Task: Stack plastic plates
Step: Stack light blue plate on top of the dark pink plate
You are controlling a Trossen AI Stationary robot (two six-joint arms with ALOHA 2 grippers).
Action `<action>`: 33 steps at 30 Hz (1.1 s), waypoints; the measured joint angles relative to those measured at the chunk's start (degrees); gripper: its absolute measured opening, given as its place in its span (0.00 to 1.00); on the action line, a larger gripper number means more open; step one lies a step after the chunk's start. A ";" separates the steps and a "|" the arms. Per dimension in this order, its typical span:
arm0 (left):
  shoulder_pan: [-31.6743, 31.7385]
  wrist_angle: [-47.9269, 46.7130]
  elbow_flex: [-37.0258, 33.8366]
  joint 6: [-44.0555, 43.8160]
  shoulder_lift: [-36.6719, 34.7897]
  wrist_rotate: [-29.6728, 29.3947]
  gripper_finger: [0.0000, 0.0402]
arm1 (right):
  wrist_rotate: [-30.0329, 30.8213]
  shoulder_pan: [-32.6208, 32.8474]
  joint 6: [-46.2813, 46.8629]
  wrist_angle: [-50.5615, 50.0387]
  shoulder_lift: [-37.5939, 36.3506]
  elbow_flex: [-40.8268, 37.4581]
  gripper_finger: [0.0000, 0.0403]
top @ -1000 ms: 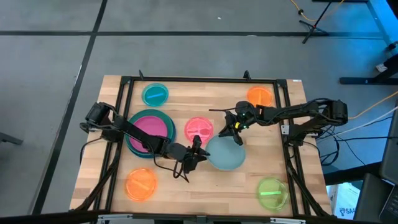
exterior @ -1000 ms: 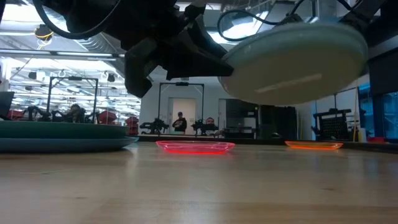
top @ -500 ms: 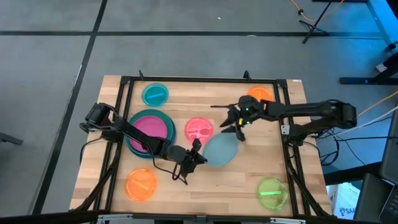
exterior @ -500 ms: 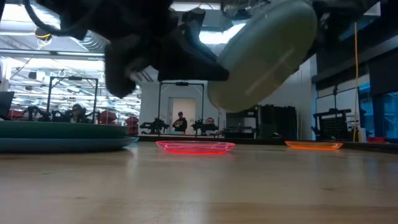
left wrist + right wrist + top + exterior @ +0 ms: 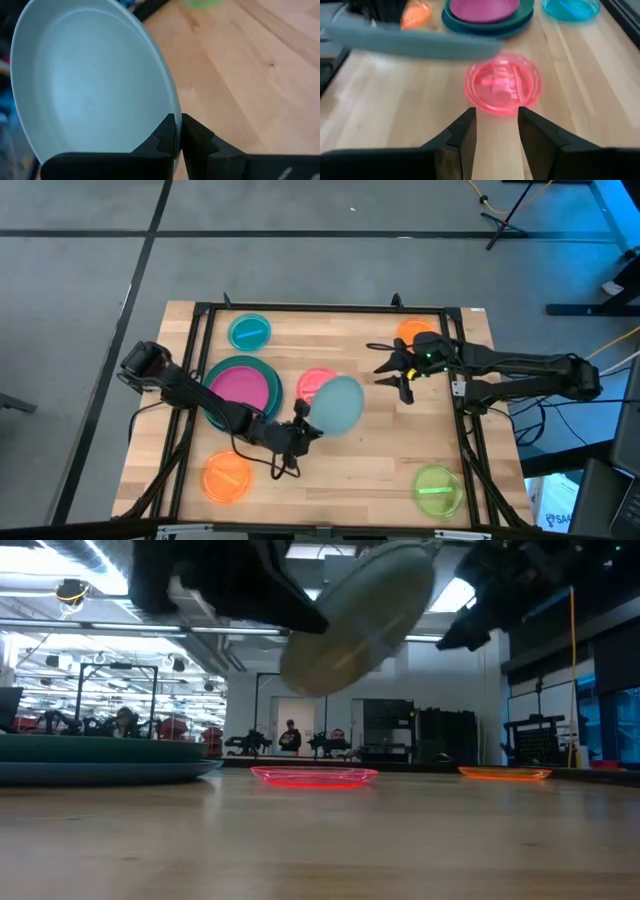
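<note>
Around me: the wooden table carries a small blue plastic plate, a magenta plate on a large teal plate, a pink translucent plate, orange plates at and, and a lime green plate.
In the way: I see the grey-blue round plastic plate hanging tilted over the pink one's edge.
Left gripper: pinching the grey-blue plate's rim, fingers pressed against it.
Right gripper: spread apart, holding nothing, just beside the lifted plate, near the far orange plate.
</note>
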 joint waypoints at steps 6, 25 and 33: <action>-0.11 -25.78 5.87 -20.94 -4.51 -0.51 0.04 | 1.20 0.02 1.48 5.27 -0.42 -5.28 0.34; -6.82 -69.77 8.26 -74.02 -10.95 7.35 0.04 | 1.20 0.02 3.21 14.83 -0.33 -11.05 0.34; -6.89 -69.59 2.11 -75.88 -10.96 9.94 0.04 | 1.20 0.02 3.21 14.88 -0.33 -11.05 0.34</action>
